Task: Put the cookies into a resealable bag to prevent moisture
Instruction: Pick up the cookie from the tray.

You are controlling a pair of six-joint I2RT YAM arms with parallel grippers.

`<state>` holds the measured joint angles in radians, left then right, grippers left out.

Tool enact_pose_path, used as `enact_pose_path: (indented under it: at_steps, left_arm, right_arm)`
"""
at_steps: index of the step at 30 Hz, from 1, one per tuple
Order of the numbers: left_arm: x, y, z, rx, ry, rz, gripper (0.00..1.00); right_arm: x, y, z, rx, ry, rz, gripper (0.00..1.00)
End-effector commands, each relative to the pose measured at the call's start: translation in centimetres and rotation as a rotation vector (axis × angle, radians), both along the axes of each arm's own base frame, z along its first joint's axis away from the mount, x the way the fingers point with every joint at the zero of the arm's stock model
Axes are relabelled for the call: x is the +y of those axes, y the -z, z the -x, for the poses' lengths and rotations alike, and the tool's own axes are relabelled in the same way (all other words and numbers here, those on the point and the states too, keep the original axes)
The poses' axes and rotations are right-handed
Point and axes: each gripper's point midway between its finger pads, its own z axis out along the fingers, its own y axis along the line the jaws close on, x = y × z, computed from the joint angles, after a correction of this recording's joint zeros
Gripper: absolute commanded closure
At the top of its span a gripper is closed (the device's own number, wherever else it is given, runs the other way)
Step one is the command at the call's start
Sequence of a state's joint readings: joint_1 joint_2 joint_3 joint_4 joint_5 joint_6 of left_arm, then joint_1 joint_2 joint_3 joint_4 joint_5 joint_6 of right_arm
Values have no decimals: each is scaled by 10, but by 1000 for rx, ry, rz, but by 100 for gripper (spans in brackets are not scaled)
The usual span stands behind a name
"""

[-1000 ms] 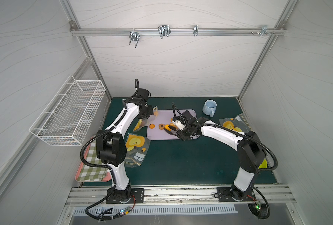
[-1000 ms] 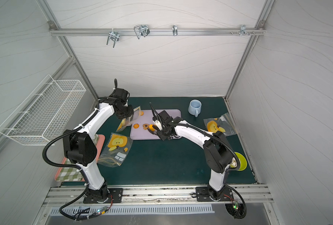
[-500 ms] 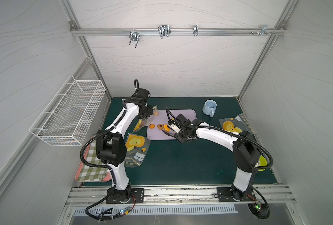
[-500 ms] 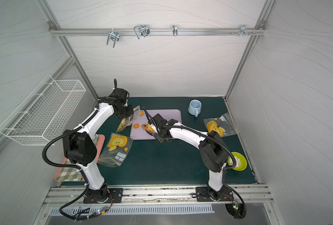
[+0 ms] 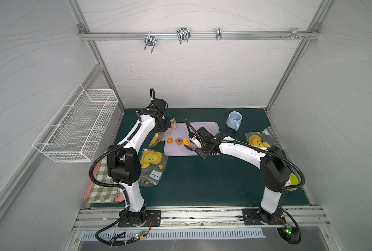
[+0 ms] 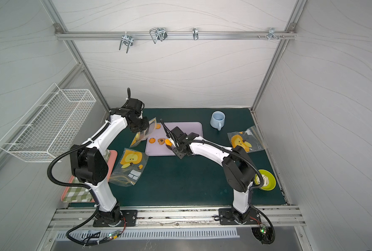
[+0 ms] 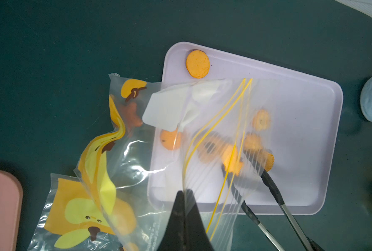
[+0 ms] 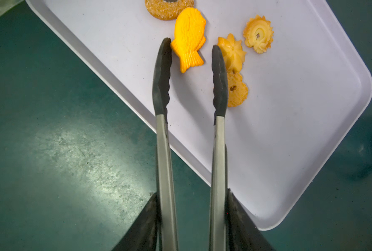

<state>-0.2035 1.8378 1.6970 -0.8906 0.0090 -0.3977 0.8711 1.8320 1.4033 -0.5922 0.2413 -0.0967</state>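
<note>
Several orange-golden cookies lie on the lilac tray (image 5: 206, 128). Among them are a fish-shaped one (image 8: 188, 37), two flower shapes (image 8: 231, 51) and a round one (image 7: 197, 63) near the tray's corner. My left gripper (image 7: 185, 195) is shut on the rim of a clear resealable bag (image 7: 213, 130) with yellow zip lines, and holds it up at the tray's left edge (image 5: 163, 134). A dark brown star (image 7: 133, 115) shows inside the bag. My right gripper (image 8: 192, 208) holds metal tongs (image 8: 163, 152). Their black tips stand apart on either side of the fish cookie's tail.
A blue mug (image 5: 234, 120) stands to the right of the tray. Printed bags lie at the left (image 5: 151, 165) and at the right (image 5: 259, 140). A pink tray with a checked cloth (image 5: 100, 187), a wire basket (image 5: 76, 123) and a green bowl (image 6: 265, 180) sit at the sides.
My right arm has turned the tongs a little over the tray, by the fish cookie. The left arm and the bag have stayed where they were.
</note>
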Motion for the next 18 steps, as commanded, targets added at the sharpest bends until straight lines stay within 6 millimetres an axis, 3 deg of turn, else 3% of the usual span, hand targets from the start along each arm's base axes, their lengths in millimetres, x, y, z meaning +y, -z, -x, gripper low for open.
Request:
enact_pose_path:
  at_steps: [1, 8, 18]
  left_arm:
    - [1, -10, -7, -34, -13, 13, 100]
    - [2, -10, -7, -36, -12, 10, 100]
    - [2, -11, -7, -37, -13, 11, 100]
  right_arm:
    - [6, -5, -1, -2, -9, -31, 52]
    - [19, 1, -5, 32, -30, -55, 53]
    - [19, 4, -21, 44, 9, -78, 60]
